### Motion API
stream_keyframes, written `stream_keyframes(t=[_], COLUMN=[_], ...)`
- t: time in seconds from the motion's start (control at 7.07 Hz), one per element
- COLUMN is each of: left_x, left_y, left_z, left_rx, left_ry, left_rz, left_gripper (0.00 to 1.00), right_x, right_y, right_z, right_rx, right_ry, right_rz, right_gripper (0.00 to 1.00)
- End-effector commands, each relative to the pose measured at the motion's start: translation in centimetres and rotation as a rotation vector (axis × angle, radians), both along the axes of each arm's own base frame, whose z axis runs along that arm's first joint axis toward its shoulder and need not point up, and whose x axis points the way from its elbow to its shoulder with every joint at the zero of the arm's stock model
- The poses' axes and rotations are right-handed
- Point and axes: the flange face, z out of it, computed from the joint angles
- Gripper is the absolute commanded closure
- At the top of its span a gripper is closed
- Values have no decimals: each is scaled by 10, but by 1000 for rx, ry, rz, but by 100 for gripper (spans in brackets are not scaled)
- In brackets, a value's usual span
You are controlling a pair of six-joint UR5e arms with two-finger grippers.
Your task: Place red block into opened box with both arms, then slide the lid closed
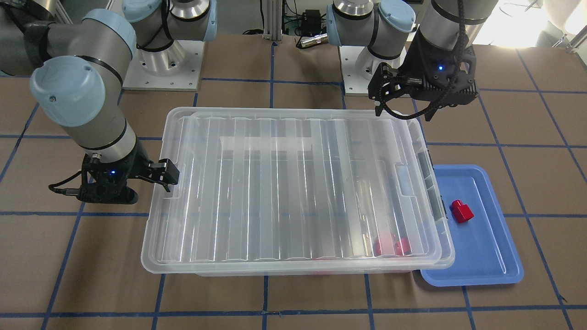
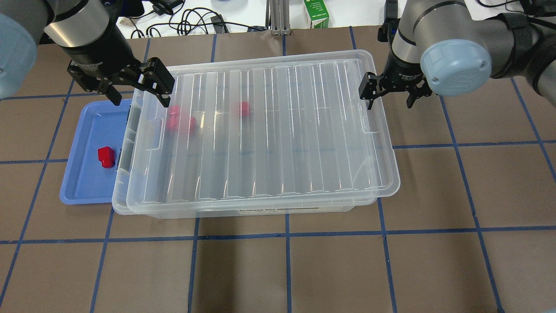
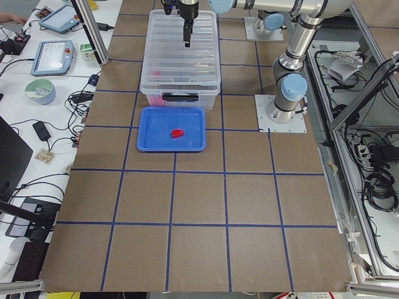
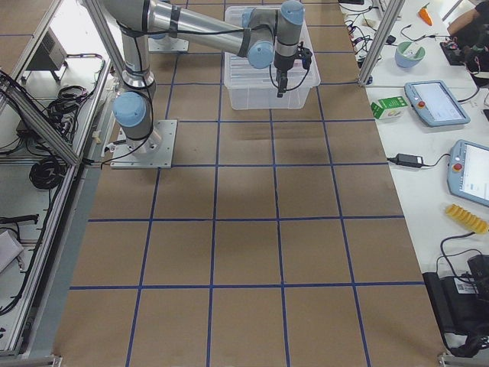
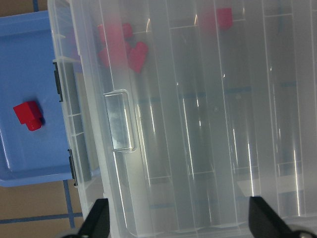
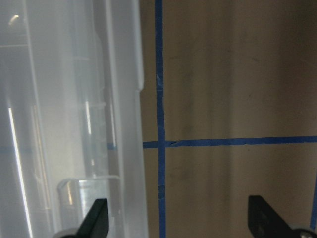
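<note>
Dark label strip [image 2: 278, 211] on front wall of box [image 2: 208, 214], overhead view: print too blurred to read. White lettering [image 2: 406, 76] on wrist of right arm [image 2: 454, 65]: too small to make out. Green carton [image 2: 316, 13] at far table edge: pale markings, illegible.

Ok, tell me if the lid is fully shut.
Not quite. The lid covers most of the box, but sits shifted away from the tray, leaving a narrow strip at that end uncovered.

Red blocks [image 2: 181, 124] under the lid [image 2: 282, 139] — blurred, count unclear.
</note>
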Motion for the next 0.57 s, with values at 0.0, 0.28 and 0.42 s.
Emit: stream_keyframes(t=[0.0,0.28,0.42], left_x=[0,2,4], left_y=[0,1,0], left_z=[0,2,3], left_rx=[0,-5,-8], left_ry=[0,-3,-8], left_rz=[0,3,9], left_gripper=[0,0,0], right_x=[-20,-46,-67], right_y=[0,-5,-7], right_z=[-3,-1,-1], right_rx=[11,7,13], right_ry=[106,159,158], right_rz=[19,37,29], right_gripper=[0,0,0])
